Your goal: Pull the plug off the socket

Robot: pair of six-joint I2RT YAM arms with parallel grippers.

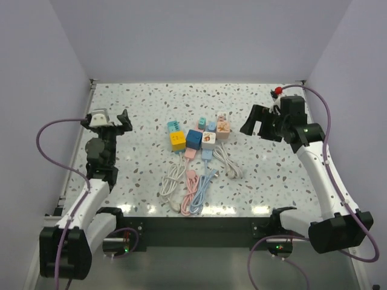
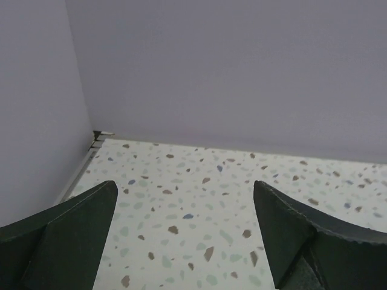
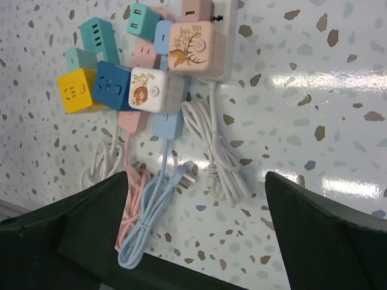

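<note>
Two grippers, both released and empty. The left gripper sits at the left side of the surface with jaws wide, and its wrist view shows only bare speckle and the back wall. The right gripper hangs to the right of the socket cluster, jaws spread, nothing between them. Task things are mid-surface, well apart from both: yellow cube, blue cube, white cube and pink deer cube, packed touching one another. A teal plug and other plugs are stuck in along the far side; cannot tell which plug is meant. Coiled cables trail toward the near edge. Task looks not started. Risks: the cubes look light and loose, so a one-armed pull likely lifts or drags the whole socket instead of freeing the plug. The left gripper is far off and aimed away, so there is no bracing unless it comes over. With packing this tight, wide jaws could clip a neighbouring cube or pinch two pieces at once. Cords may snag and tow the cluster. An off-axis pull could jam the prongs.
</note>
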